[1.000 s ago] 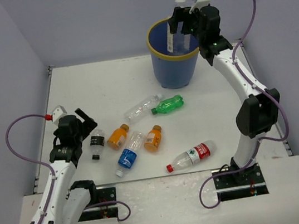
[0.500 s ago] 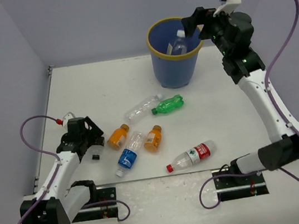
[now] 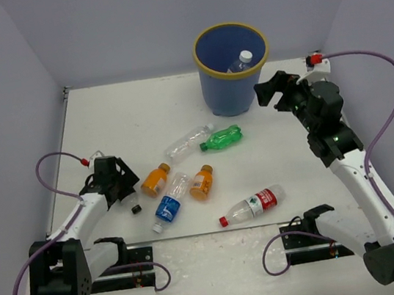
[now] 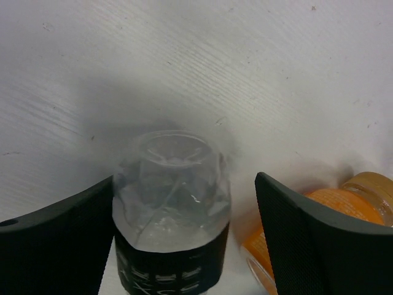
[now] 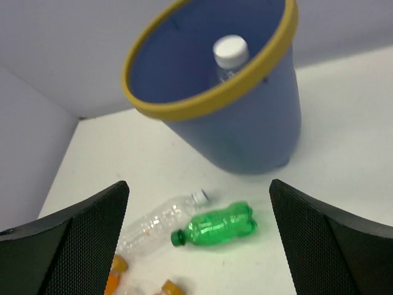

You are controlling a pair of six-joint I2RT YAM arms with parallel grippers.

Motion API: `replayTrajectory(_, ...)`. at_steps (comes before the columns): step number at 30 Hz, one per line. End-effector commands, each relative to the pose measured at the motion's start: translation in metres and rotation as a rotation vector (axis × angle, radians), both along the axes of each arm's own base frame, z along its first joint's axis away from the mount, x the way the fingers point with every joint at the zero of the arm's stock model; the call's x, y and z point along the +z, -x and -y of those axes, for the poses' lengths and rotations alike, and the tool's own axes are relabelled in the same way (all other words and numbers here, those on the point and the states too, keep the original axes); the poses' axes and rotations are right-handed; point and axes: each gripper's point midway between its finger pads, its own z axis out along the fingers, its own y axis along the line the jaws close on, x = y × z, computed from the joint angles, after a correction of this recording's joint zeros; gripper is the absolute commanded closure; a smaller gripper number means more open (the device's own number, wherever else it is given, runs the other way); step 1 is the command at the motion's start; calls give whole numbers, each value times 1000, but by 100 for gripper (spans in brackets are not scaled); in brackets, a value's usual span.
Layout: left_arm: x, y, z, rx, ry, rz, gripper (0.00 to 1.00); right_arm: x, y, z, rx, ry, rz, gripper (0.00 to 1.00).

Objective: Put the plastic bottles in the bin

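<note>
Black-labelled plastic bottle point(image 4: 169, 264) lies between my left gripper's point(image 4: 183, 190) open jaws. Six more dot the white table point(image 3: 126, 121): red-labelled point(image 3: 254, 204), blue-labelled point(image 3: 168, 205), two orange point(image 3: 156, 179) point(image 3: 202, 182), green point(image 3: 222, 139), clear point(image 3: 187, 141). My right gripper point(image 3: 269, 91) gapes empty; the round blue yellow-rimmed bin point(image 3: 230, 94) holds one bottle point(image 3: 241, 61).

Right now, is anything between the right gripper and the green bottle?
Nothing visible does. The right gripper, jaws open, has only bare table between it and the green bottle. The bin stands just beyond that line, so keep low and clear of its wall. A clear bottle lies close beside the green one's cap end.
</note>
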Motion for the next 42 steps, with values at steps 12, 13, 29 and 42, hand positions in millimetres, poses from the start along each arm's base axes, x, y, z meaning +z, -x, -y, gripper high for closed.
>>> replayTrajectory(12,20,-12,2,-12,14,78,75,-37,45,-18,146,-49,-27,1)
replayTrajectory(13,26,-11,-3,5,-6,79,77,-34,51,-29,221,-52,-11,1)
replayTrajectory(29,280,-2,88,-433,377,973,89,-28,121,-122,900,-30,122,1)
replayTrajectory(42,305,-8,183,-695,488,1016,94,-32,126,-181,1063,-25,95,1)
